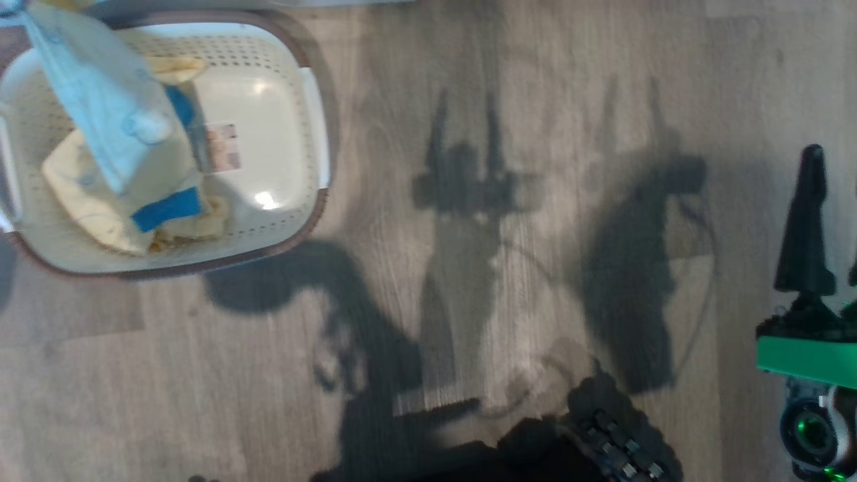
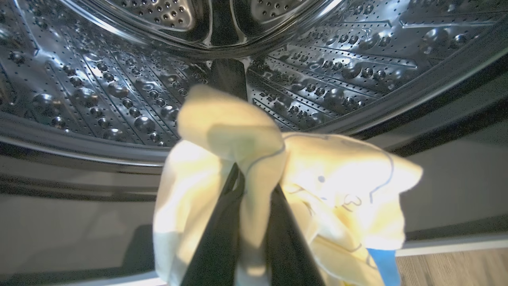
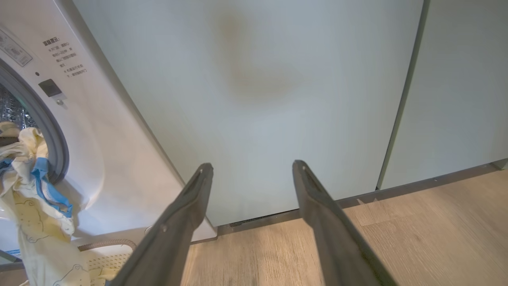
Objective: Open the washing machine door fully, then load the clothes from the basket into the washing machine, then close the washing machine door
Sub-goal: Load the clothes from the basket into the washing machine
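My left gripper [image 2: 254,174] is shut on a pale yellow garment [image 2: 337,186] with blue trim, held at the mouth of the washing machine, just before the steel drum [image 2: 119,99]. From the right wrist camera that garment [image 3: 31,198] hangs from the opening of the white washing machine [image 3: 103,139] down over the basket [image 3: 107,254]. The cream basket [image 1: 281,120] lies at the upper left of the head view with more clothes [image 1: 94,194] in it. Over the floor, well right of the basket, my right gripper [image 3: 254,167] stands open with nothing between its fingers [image 1: 807,227]. The washing machine door is out of view.
Pale green cabinet doors [image 3: 278,99] stand to the right of the machine, with a dark plinth along the wooden floor [image 3: 416,238]. The robot's dark base [image 1: 602,442] shows at the bottom of the head view, and arm shadows fall on the floor [image 1: 469,268].
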### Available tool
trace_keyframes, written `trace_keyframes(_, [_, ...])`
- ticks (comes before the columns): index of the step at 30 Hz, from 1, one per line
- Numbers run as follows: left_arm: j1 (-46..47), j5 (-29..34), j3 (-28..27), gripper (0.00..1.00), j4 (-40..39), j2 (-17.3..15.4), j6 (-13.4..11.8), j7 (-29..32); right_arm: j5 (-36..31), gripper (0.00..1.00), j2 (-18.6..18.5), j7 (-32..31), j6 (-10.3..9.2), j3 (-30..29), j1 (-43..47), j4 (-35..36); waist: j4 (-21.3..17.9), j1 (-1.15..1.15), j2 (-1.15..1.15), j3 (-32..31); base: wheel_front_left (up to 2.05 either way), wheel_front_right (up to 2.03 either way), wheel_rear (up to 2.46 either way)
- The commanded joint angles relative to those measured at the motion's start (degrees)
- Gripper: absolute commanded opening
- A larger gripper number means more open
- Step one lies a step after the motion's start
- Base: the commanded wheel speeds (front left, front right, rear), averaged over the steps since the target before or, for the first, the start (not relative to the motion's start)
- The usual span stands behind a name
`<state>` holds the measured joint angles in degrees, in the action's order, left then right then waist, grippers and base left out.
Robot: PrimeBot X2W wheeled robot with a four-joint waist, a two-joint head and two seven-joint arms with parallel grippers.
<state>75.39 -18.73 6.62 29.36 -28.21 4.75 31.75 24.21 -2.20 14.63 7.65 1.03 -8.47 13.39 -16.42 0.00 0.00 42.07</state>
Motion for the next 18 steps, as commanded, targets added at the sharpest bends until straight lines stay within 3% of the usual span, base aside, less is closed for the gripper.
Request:
trace_keyframes(1, [4.2, 0.8, -0.9, 0.00, -0.8, -4.5, 0.4, -0.2, 0.8, 1.00, -0.7, 0.4, -0.16, 1.7, -0.1, 1.5, -2.0, 0.00, 0.00, 1.6, 0.00, 0.00, 0.00])
trace_keyframes(7, [10.9, 3.7, 0.4, 0.00, 3.5, -7.5, 0.9, -6.0, 2.4, 1.00, -0.7, 0.4, -0.16, 3.0, -0.6, 1.2, -4.6, 0.00, 0.00, 3.6, 0.00, 0.00, 0.00])
trace_keyframes(14, [17.8, 7.0, 1.6, 0.00, 7.3, -8.3, 0.1, -19.7, 3.9, 1.00, -0.7, 0.4, -0.16, 4.6, -0.6, 0.9, -6.9, 0.00, 0.00, 4.8, 0.00, 0.00, 0.00])
trace_keyframes(18, [20.6, 8.7, 2.9, 0.00, 8.8, -8.3, -0.2, -24.5, 4.2, 1.00, -0.7, 0.4, -0.16, 5.0, -0.5, 0.9, -7.5, 0.00, 0.00, 5.2, 0.00, 0.00, 0.00])
